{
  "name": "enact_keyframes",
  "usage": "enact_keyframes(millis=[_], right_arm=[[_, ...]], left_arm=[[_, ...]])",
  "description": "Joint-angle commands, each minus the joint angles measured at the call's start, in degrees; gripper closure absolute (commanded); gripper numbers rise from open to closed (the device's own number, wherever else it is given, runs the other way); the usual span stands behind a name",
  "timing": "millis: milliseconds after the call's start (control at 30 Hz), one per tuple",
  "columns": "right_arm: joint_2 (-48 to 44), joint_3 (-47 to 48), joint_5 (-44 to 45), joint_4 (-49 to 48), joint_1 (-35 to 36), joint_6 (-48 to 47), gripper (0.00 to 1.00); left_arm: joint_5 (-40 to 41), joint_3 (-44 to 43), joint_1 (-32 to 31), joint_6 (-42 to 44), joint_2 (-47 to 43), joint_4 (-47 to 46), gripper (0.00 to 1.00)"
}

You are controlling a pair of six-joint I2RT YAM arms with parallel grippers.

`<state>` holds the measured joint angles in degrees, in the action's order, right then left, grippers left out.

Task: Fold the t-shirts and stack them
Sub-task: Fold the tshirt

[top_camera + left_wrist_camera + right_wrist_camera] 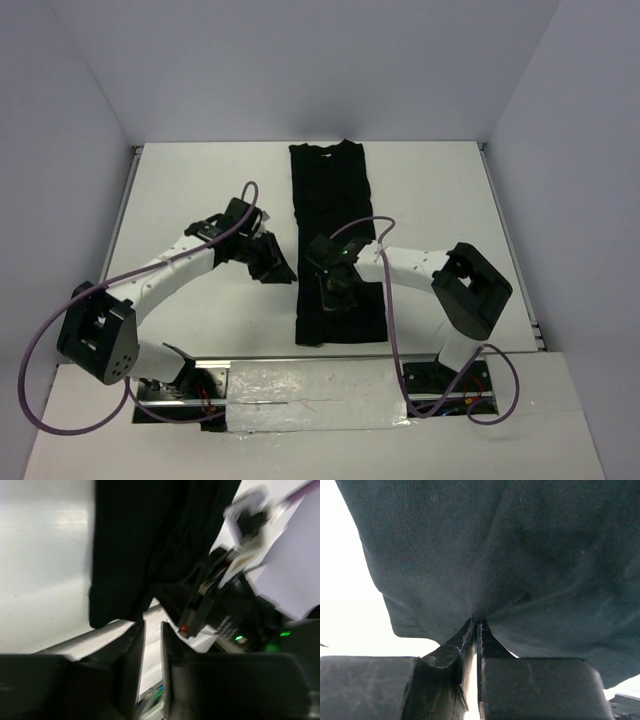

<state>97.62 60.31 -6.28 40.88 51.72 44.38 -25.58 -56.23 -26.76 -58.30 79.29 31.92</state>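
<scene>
The black t-shirt (330,190) lies on the white table (200,190) as a long narrow strip, collar at the far end. My right gripper (335,288) is over the strip's near half and is shut on a pinch of its cloth (520,555); the cloth bunches at the fingertips (476,622). My left gripper (278,268) is just left of the shirt's left edge. In the left wrist view its jaws stand a narrow gap apart (153,626) with nothing between them, and the shirt (140,545) lies ahead of them. The white tag is hidden.
The right arm's wrist (210,595) is close ahead of my left gripper. Purple cables (390,300) loop over both arms. White walls enclose the table on three sides. A silver taped strip (310,385) and the arm bases sit at the near edge.
</scene>
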Motion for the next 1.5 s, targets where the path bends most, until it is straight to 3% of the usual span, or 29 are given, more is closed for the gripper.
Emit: enact_keyframes(millis=[0,167,200,367,867,1000,1067,1167,1300,1467], right_arm=[[-3.57,1.04,2.5,1.47,0.57,2.29,0.93],[-5.6,0.33,4.35,3.67,0.48,3.43,0.95],[-6.73,-0.37,4.61,4.11,0.57,3.78,0.95],[-10.52,-3.18,4.44,4.03,0.48,4.4,0.91],[-12.72,-6.26,2.77,0.07,0.31,3.26,0.8],[-13.16,-6.87,2.59,-0.28,-0.13,2.82,0.86],[-13.69,-7.23,2.42,-0.37,-0.4,2.64,0.95],[-14.65,-7.58,2.07,-0.54,-0.66,2.29,0.94],[-15.62,-6.97,2.93,1.47,-1.1,1.5,0.95],[-18.51,-6.96,4.97,4.91,-2.5,1.06,0.92]], left_arm=[[-1.22,1.47,-5.38,-3.04,-0.71,-4.66,0.71],[0.08,1.04,-10.93,-5.6,3.05,-4.95,0.82],[0.53,0.6,-11.38,-5.42,3.85,-3.2,0.91],[1.32,-1.51,-14.54,-3.75,9.99,-0.55,1.0],[-3.59,-6.08,-22.63,-5.85,21.61,-8.98,1.0],[-3.68,-8.02,-23.95,-5.51,24.42,-7.4,1.0],[-4.47,-8.02,-24.3,-5.85,25.39,-8.27,1.0],[-4.74,-8.19,-24.56,-6.91,26.09,-9.25,1.0],[1.93,-10.65,-24.48,-7.09,23.99,-4.69,1.0],[2.12,-12.86,-24.65,-6.03,28.46,-0.63,1.0]])
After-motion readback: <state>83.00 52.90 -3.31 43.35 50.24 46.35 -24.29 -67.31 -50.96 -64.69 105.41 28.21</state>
